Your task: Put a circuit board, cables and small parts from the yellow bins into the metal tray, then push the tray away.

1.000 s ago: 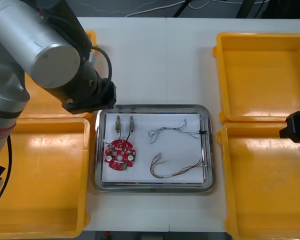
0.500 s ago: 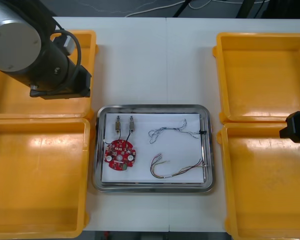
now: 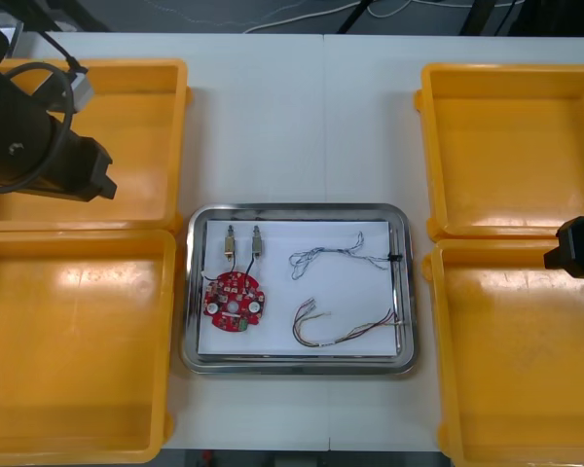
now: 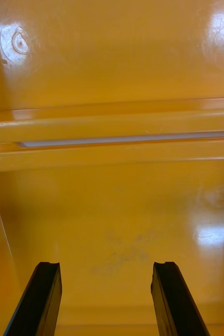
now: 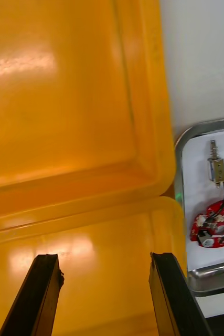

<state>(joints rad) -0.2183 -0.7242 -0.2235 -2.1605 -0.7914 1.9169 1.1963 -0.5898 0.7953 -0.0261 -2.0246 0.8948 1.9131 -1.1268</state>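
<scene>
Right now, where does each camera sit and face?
Front view: above the arms, looking down at the metal tray between yellow bins; left arm and right arm at its edges.
Left wrist view: on that wrist, facing left bins; left gripper open.
Right wrist view: on that wrist, facing right bins; right gripper open.
Shared by front and left wrist: the circuit board.

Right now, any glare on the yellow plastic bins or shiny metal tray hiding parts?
Front view: soft highlights on floors of the yellow plastic bins; the shiny metal tray mirrors light at its rim, white inside flat, round red circuit board clear. Right wrist view: bright patches on bin floor ahead of the open right gripper. Left wrist view: the same ahead of the open left gripper.
</scene>
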